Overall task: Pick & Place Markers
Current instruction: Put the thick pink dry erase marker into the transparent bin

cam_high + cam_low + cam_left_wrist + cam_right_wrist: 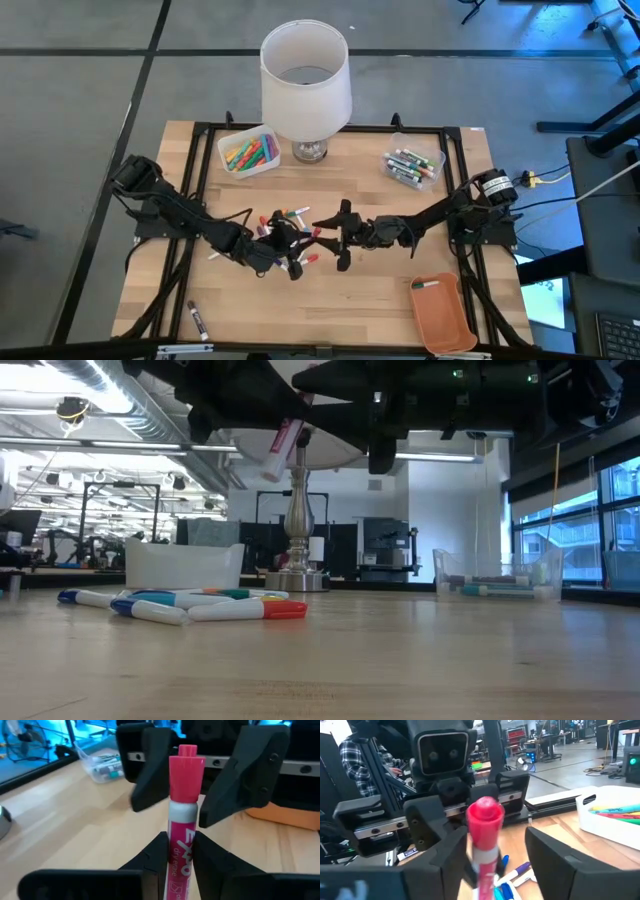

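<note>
My left gripper [290, 250] is shut on a white marker with a red cap [181, 805], held above the table's middle. In the low view this marker [283, 448] hangs tilted, high above the tabletop. My right gripper [495, 860] faces it from the table's right. It is open, with one finger [150, 780] on each side of the red cap [484, 815]; I cannot tell whether either finger touches it. Several loose markers [283, 222] lie flat on the table under the two grippers, and they show in the low view too [180, 605]. My left gripper pinches the marker's white barrel [179, 857] between its two fingers. The capped end sticks out beyond the fingertips toward my right gripper. The marker is lifted clear of the table.
A lamp with a white shade [305, 70] stands at the far middle. Beside it are a white tray of markers [248, 152] and a clear box of markers [412, 166]. An orange tray [442, 312] sits near right. A single marker [197, 320] lies near left.
</note>
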